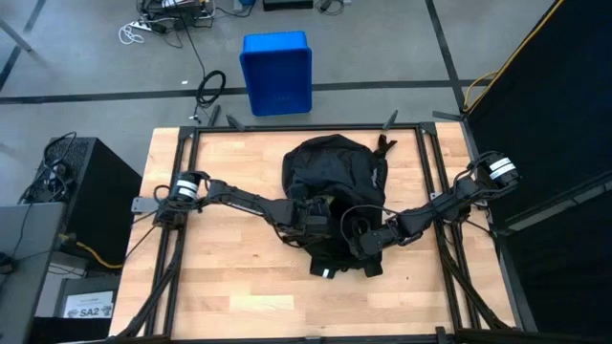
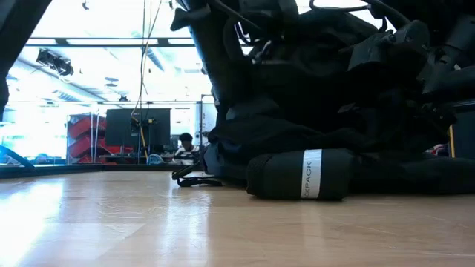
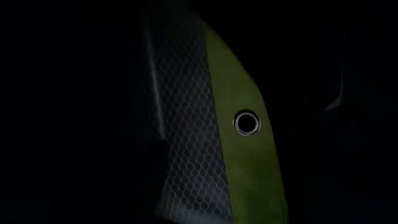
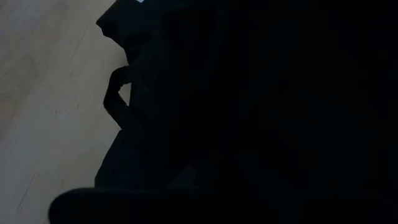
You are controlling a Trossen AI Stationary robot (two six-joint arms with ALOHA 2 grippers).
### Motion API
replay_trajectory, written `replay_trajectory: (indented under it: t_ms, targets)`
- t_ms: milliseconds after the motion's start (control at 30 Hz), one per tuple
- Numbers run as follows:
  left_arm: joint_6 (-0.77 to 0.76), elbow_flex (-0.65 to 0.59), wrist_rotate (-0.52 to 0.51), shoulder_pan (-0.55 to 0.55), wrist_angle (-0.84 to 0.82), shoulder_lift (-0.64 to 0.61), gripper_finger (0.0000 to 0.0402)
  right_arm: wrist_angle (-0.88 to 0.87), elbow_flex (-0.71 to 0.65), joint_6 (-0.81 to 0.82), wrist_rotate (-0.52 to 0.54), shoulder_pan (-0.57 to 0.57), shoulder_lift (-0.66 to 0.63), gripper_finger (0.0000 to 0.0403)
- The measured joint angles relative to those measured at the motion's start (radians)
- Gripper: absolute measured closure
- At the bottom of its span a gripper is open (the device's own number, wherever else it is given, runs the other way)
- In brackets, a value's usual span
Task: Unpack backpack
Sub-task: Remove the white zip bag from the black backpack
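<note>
The black backpack point(image 1: 330, 167) lies on the wooden table's point(image 1: 220, 277) middle, bulging upward point(image 2: 312, 81). My left gripper point(image 1: 318, 215) reaches from the left into the backpack's near part. Its wrist view shows only the dark inside: a mesh panel point(image 3: 186, 124) and a yellow-green strip with a metal eyelet point(image 3: 246, 123). My right gripper point(image 1: 359, 241) comes from the right and is shut at the backpack's near right part. Black cloth point(image 4: 261, 112) fills most of its wrist view. My right gripper is shut on black cloth of the backpack's near right part point(image 1: 368, 234), slanting down from the table's right. The dark cloth hides the place of contact, so layers and edge cannot be told. The backpack's underside stays on the table.
A black roll with a white band point(image 2: 300, 174) lies on the table at the backpack's near end point(image 1: 327, 271); whether it belongs to the backpack I cannot tell. A blue bin point(image 1: 277, 72) stands on the floor beyond the far edge. Bare wood shows left, right and near.
</note>
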Motion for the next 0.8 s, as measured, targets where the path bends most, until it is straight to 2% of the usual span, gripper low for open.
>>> replay_trajectory:
  t_ms: [133, 233, 333, 467, 500, 667, 800]
  targets:
    - [0.001, 0.000, 0.012, 0.013, 0.008, 0.008, 0.0124, 0.001, 0.000, -0.001, 0.004, 0.000, 0.000, 0.0401]
    - [0.002, 0.000, 0.006, 0.020, 0.020, 0.010, 0.0149, 0.003, 0.000, -0.002, 0.007, 0.000, 0.000, 0.0402]
    - [-0.001, 0.000, 0.003, 0.025, 0.021, 0.010, 0.0215, 0.006, 0.000, -0.003, 0.006, 0.000, 0.000, 0.0400]
    - [0.001, 0.000, 0.003, 0.032, 0.012, 0.010, 0.0356, 0.010, 0.000, -0.006, 0.006, 0.000, 0.000, 0.0400]
    - [0.001, 0.000, 0.001, 0.033, 0.012, 0.010, 0.0378, 0.010, -0.001, -0.008, 0.006, 0.000, 0.000, 0.0401]
    - [0.023, 0.019, -0.003, 0.020, -0.007, 0.007, 0.0400, 0.011, -0.001, 0.005, 0.026, -0.010, 0.000, 0.0400]
    - [0.029, 0.099, -0.006, -0.021, -0.073, -0.007, 0.0401, 0.013, -0.001, 0.042, 0.022, -0.042, 0.000, 0.0400]
